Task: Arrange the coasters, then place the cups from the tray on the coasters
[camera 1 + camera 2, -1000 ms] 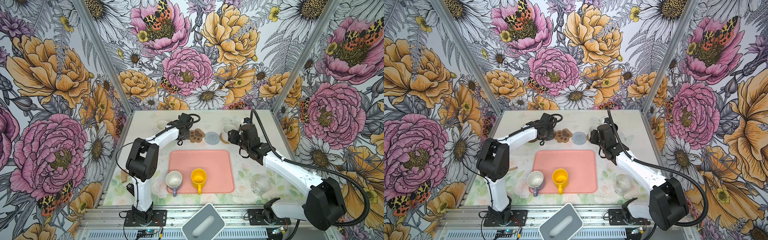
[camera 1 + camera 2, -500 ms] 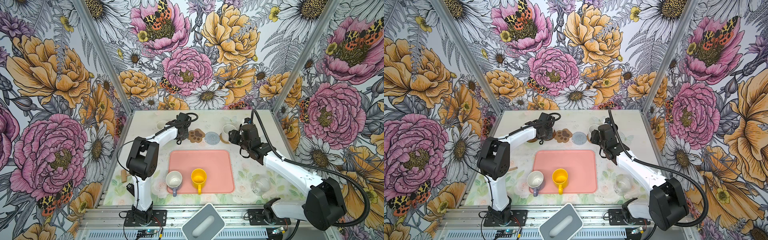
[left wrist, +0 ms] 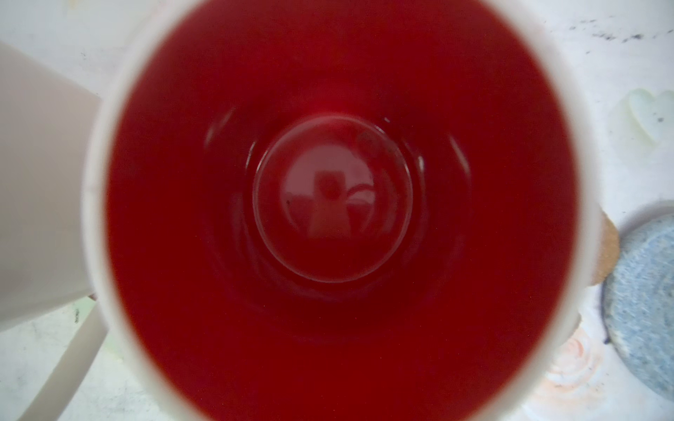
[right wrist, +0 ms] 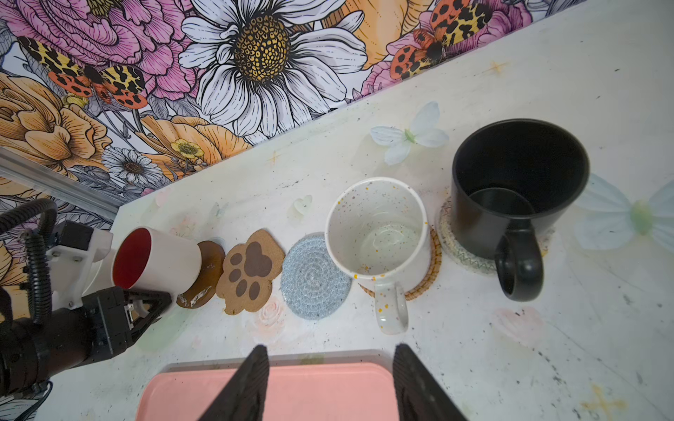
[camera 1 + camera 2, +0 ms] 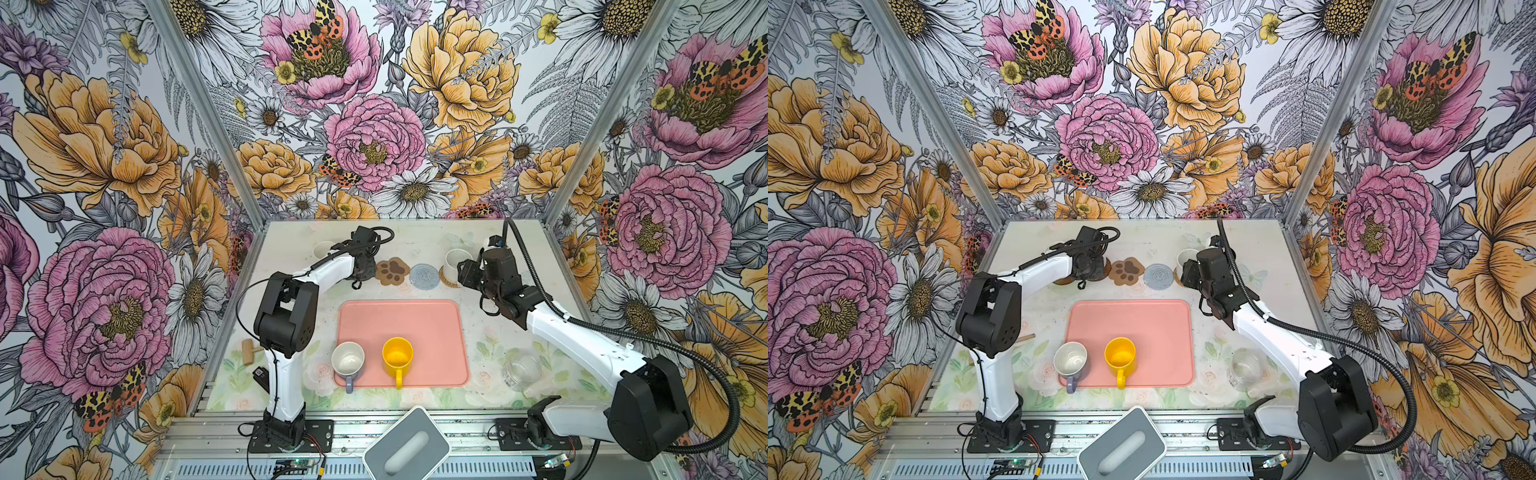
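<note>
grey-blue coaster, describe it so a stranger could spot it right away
Find the salmon-pink tray and look just beyond its far edge. The grey-blue woven coaster lies in the row there, between the paw-print coaster and the speckled white mug. It is the only blue round, with no cup on it.

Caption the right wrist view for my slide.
Left gripper holds red-lined mug at brown coaster; speckled mug and black mug on theirs; paw coaster, grey-blue coaster bare.
</note>
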Action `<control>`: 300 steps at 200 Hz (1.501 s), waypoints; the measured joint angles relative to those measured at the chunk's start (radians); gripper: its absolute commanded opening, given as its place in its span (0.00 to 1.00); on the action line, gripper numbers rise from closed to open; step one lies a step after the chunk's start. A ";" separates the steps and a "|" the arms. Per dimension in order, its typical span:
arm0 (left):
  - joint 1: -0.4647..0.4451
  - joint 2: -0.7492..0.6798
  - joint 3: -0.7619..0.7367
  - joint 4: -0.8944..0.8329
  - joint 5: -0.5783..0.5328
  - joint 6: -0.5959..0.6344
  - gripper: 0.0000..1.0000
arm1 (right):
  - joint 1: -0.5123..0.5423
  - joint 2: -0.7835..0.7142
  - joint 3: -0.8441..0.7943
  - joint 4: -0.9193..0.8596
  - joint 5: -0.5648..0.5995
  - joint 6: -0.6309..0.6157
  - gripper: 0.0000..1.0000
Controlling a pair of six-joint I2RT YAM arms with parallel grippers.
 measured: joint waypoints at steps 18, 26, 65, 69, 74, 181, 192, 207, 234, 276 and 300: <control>0.000 0.003 0.000 0.000 0.000 0.000 0.00 | 0.000 0.000 0.000 0.000 0.000 0.000 0.57; 0.002 0.006 0.000 0.000 0.002 0.000 0.00 | -0.002 0.000 0.000 0.000 0.000 0.000 0.57; 0.006 0.026 0.000 0.002 0.012 -0.003 0.00 | -0.005 0.000 0.000 0.000 -0.007 0.000 0.57; 0.006 0.026 0.000 0.002 0.012 -0.003 0.00 | -0.005 0.000 0.000 0.000 -0.008 0.000 0.57; 0.007 0.026 0.000 0.002 0.014 -0.003 0.00 | -0.005 0.000 0.000 0.000 -0.008 0.000 0.57; 0.011 0.026 0.000 0.003 0.022 -0.003 0.00 | -0.006 0.000 0.000 0.000 -0.016 0.000 0.57; 0.011 0.026 0.000 0.003 0.022 -0.003 0.00 | -0.006 0.000 0.000 0.000 -0.016 0.000 0.57; 0.011 0.026 0.000 0.003 0.022 -0.003 0.00 | -0.006 0.000 0.000 0.000 -0.018 0.000 0.57; 0.011 0.027 0.000 0.003 0.023 -0.003 0.00 | -0.006 0.000 0.000 0.000 -0.022 0.000 0.58; 0.011 0.030 0.000 0.003 0.023 -0.003 0.00 | -0.011 0.000 0.000 0.000 -0.026 0.000 0.57; 0.011 0.032 0.000 0.003 0.022 -0.003 0.04 | -0.011 0.000 0.000 0.000 -0.026 0.000 0.57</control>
